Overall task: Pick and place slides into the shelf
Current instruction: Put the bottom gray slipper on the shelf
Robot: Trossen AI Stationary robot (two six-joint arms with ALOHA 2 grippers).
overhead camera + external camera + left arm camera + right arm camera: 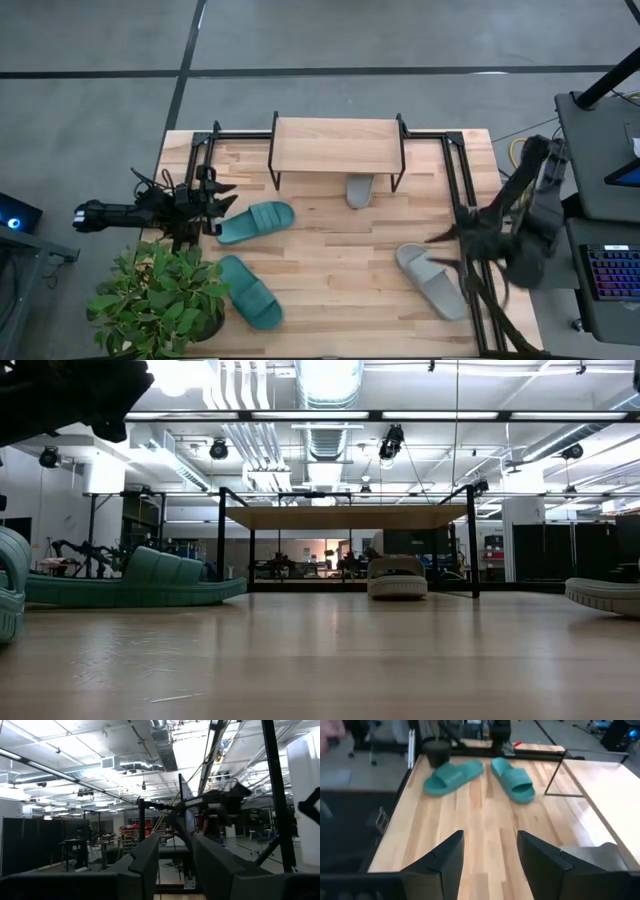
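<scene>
Counting four slides on the worktop (pixel 330 260), we see two teal (pixel 255 221) (pixel 250 291), two grey, one (pixel 359 190) under the shelf (pixel 336 144), one (pixel 431 281) near the right gripper (pixel 440 251), both grippers, left (pixel 222 205), open and empty

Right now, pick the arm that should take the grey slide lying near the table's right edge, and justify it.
Right. The right gripper, fingers open, hovers just beside that grey slide. The left gripper, also open, sits across the table by a teal slide, far from it.
</scene>
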